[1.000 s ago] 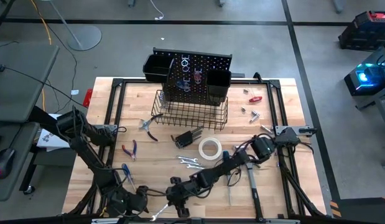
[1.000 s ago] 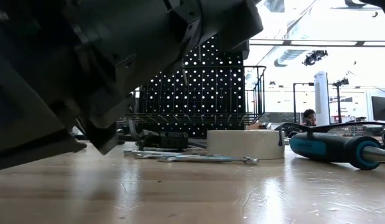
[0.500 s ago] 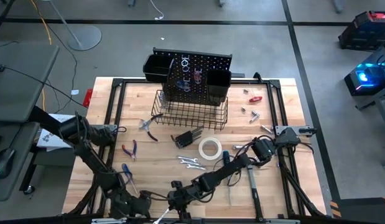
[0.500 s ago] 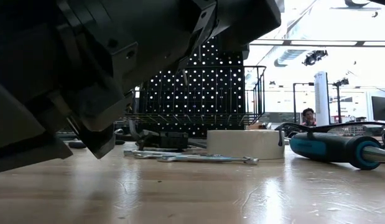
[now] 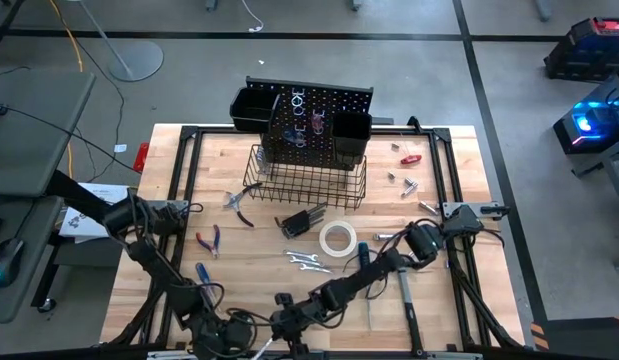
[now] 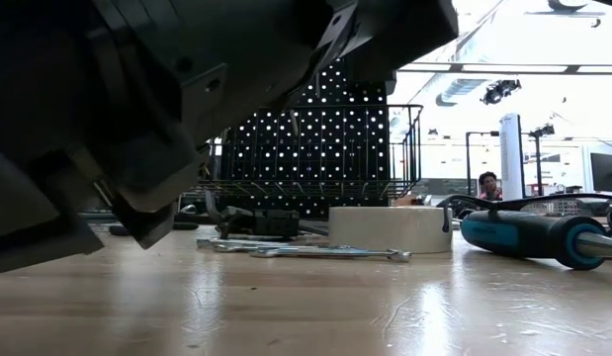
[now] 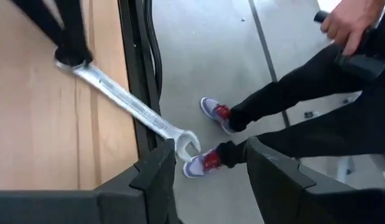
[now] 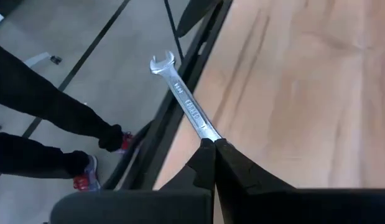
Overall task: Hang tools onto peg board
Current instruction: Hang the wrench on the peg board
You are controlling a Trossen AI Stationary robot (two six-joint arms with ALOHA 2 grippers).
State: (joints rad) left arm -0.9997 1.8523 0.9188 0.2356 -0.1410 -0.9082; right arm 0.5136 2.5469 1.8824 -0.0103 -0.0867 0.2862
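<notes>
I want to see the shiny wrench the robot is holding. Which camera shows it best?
The right wrist view: most of the wrench shows, pinched at one end by the shut right gripper. The left wrist view shows it too, its open end near the open left gripper. From above it is a tiny sliver; the low view hides it.

I see a grey floor (image 5: pixel 409 90) with dark lines around the pale wooden table (image 5: pixel 439 180), bright ceiling lights (image 6: pixel 543 35) far off, and perhaps a desk (image 5: pixel 29 130) at left.
</notes>
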